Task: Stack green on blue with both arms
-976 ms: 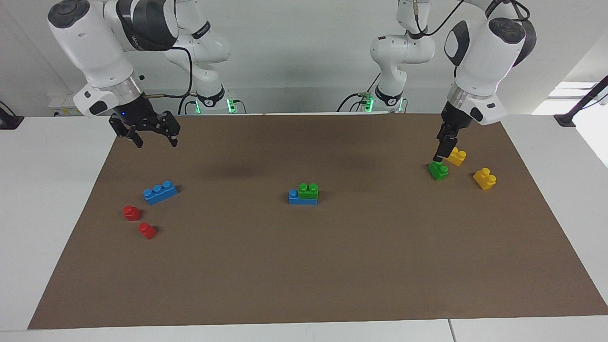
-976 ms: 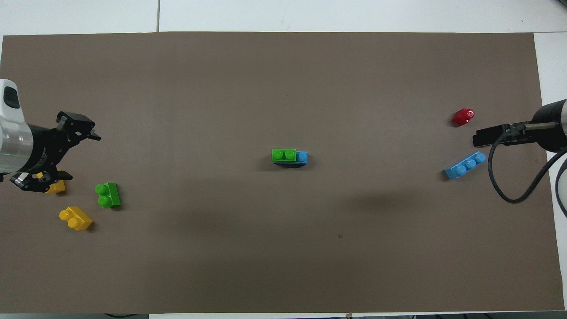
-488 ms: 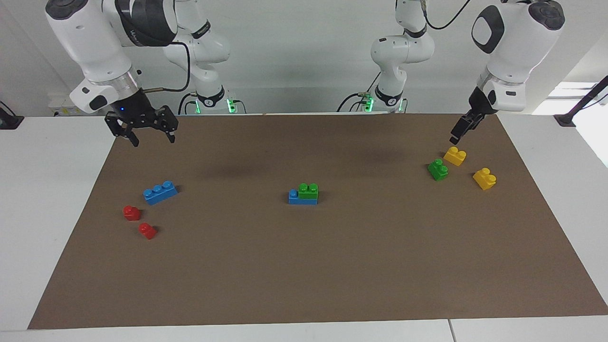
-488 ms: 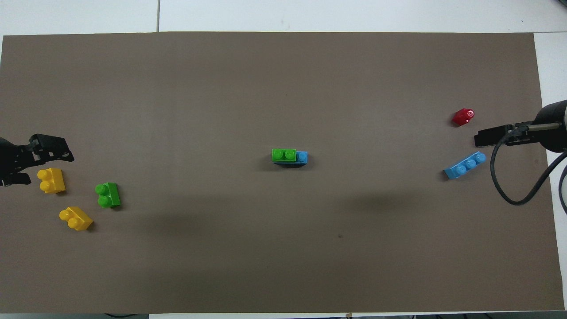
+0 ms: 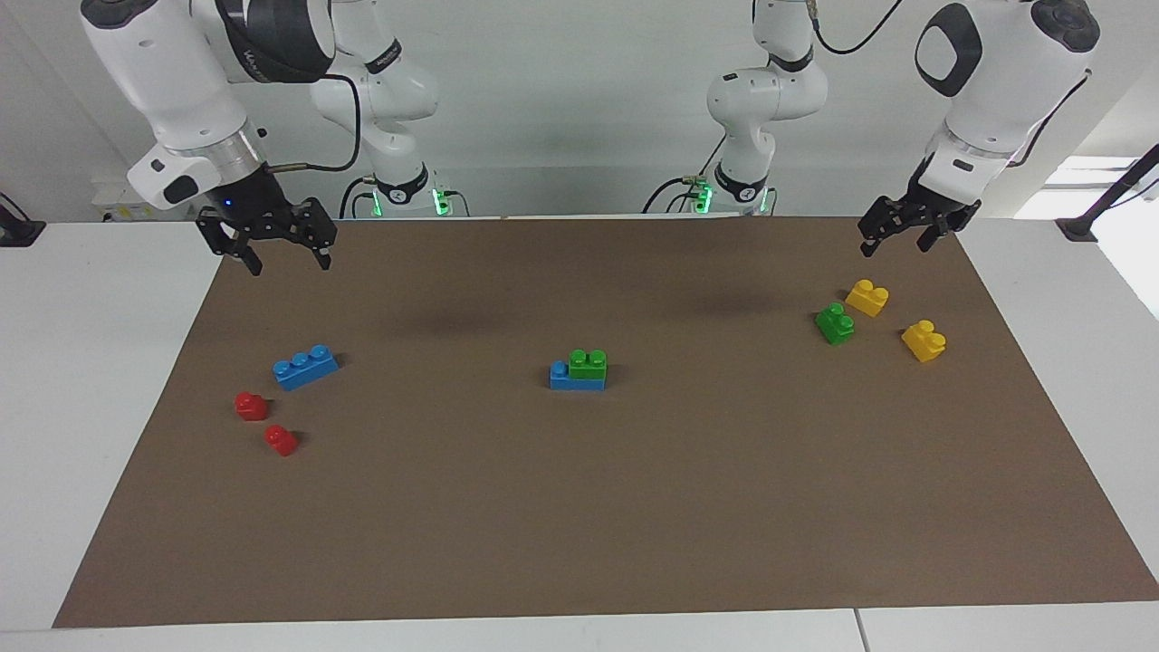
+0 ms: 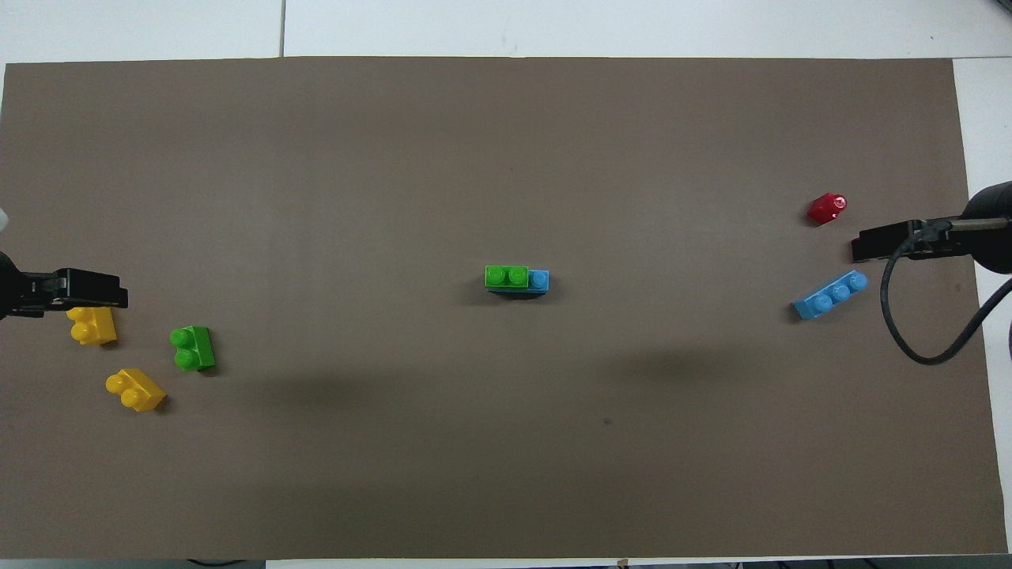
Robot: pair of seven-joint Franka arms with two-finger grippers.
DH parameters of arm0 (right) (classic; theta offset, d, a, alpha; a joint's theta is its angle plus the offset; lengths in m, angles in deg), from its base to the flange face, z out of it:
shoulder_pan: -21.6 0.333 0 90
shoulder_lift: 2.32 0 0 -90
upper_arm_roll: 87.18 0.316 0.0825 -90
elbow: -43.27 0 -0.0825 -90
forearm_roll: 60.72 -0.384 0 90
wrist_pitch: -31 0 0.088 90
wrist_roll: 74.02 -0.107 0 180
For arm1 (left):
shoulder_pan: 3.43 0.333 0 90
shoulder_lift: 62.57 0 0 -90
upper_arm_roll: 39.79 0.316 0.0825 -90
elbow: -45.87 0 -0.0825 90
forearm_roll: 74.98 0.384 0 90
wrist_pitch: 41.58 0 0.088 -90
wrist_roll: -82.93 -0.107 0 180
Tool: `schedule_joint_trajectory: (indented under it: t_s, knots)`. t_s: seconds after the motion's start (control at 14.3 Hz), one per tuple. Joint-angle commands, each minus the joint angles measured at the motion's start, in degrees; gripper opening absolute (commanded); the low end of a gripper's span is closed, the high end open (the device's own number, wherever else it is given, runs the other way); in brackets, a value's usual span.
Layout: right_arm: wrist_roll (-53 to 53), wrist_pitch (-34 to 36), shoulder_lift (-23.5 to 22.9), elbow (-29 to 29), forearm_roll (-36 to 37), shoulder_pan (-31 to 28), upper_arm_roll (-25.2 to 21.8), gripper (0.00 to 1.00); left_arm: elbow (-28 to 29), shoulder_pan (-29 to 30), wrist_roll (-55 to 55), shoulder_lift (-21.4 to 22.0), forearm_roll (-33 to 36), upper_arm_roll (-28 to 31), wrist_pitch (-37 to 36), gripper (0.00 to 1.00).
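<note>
**Inspector A:** Checking grip status: left gripper [image 5: 910, 232] hangs spread and empty over the mat's edge by the yellow brick [image 5: 867, 297]; right gripper [image 5: 267, 243] likewise spread, over the mat [image 5: 634, 507] above the loose blue brick [image 5: 305, 366].

**Inspector B:** And the loose green brick [image 5: 835, 323]?

**Inspector A:** On the mat, just beside that yellow brick. Judged light, rigid, smooth-sided; pinch its flat side walls, below the studs.
</note>
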Motion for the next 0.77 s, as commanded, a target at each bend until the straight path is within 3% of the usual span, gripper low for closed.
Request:
schedule_joint_trajectory:
  t_s: [0.0,0.49,0.7]
  knots:
    - [-1.3,1.5,0.5,-0.5,3.2,-0.7,0.5,1.00,-1.7,0.8,-1.3,-0.3,-0.4,-0.5,-1.6,1.00]
    - [-1.3,3.4,0.6,-1.3,3.1,-1.0,0.5,1.00,-2.5,-1.4,8.6,-1.0,-0.6,-0.7,-0.7,1.00]
    - [-1.3,3.4,0.4,-2.0,2.8,-1.2,0.5,1.00,-9.8,-1.6,8.6,-7.3,-0.6,-0.7,-5.4,1.00]
